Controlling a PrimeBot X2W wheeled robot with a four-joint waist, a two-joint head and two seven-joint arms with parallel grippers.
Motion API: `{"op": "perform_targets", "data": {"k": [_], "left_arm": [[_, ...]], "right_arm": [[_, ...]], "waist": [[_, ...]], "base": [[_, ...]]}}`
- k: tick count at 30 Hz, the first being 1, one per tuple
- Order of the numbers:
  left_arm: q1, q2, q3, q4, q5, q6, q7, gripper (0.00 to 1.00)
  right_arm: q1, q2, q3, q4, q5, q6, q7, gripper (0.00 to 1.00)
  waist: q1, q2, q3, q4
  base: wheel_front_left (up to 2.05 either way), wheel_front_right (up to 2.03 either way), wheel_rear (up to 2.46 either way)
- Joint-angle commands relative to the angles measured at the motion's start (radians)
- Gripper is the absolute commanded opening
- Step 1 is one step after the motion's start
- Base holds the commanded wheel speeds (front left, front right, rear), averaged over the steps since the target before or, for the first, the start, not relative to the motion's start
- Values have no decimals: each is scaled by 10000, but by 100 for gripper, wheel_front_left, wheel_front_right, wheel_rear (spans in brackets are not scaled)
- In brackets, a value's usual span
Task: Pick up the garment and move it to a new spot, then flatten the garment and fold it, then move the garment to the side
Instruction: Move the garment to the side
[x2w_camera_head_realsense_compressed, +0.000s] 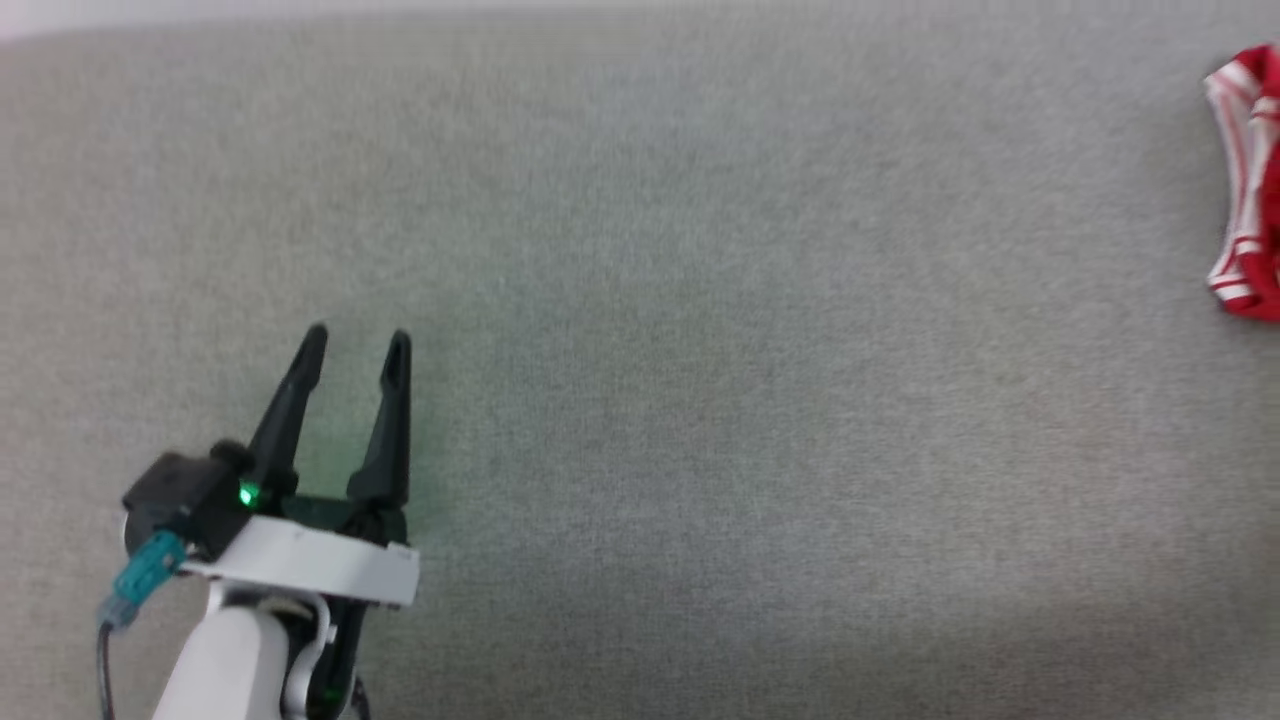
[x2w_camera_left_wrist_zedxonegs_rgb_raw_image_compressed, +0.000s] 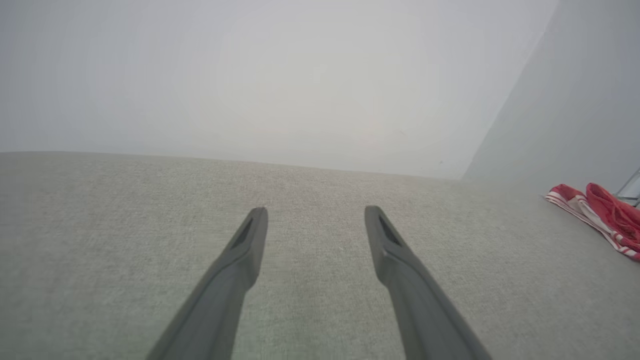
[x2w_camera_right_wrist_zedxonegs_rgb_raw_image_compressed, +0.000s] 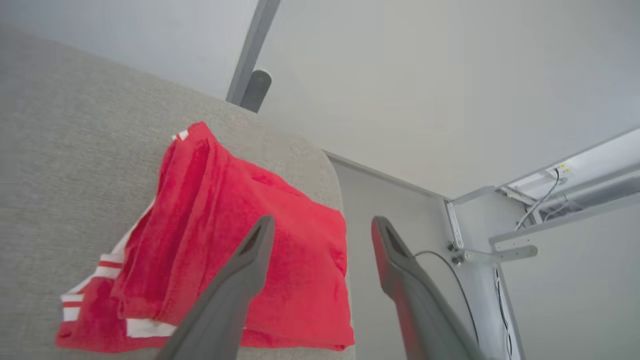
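1. The left gripper (x2w_camera_head_realsense_compressed: 357, 342) hangs over the grey fabric surface (x2w_camera_head_realsense_compressed: 760, 380), its two dark fingers spread wide with nothing between them
2. The garment (x2w_camera_head_realsense_compressed: 1248, 180) lies well apart from this gripper, far off to its right, at the surface's edge
3. The right gripper (x2w_camera_right_wrist_zedxonegs_rgb_raw_image_compressed: 322, 225) has its fingers wide apart and holds nothing
4. In the right wrist view the garment lies folded beneath that gripper's left finger and stretches away to its left, with red cloth on top, striped white trim at the lower left, and the surface's rounded corner just beside it
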Motion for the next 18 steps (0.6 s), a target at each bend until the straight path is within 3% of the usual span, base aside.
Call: {"op": "perform_targets", "data": {"k": [1,10,18], "left_arm": [[177,56,68,15,84,-18,-35,100],[992,54,330,217,227,-18,-37,100],[1801,51,554,404,311,-18,-37,100]], "right_arm": [[203,121,-75,-30,40,-15,-147,100],[1746,1586,-653,-799,-10,-15,-1523,100],[3407,2362,-827,-1629,215,-15,-2707,100]], "waist": [[0,0,-654,-218],[0,0,-1979,-319],[0,0,-2900,-259]], "base": [[0,0,0],[0,0,0],[0,0,0]]}}
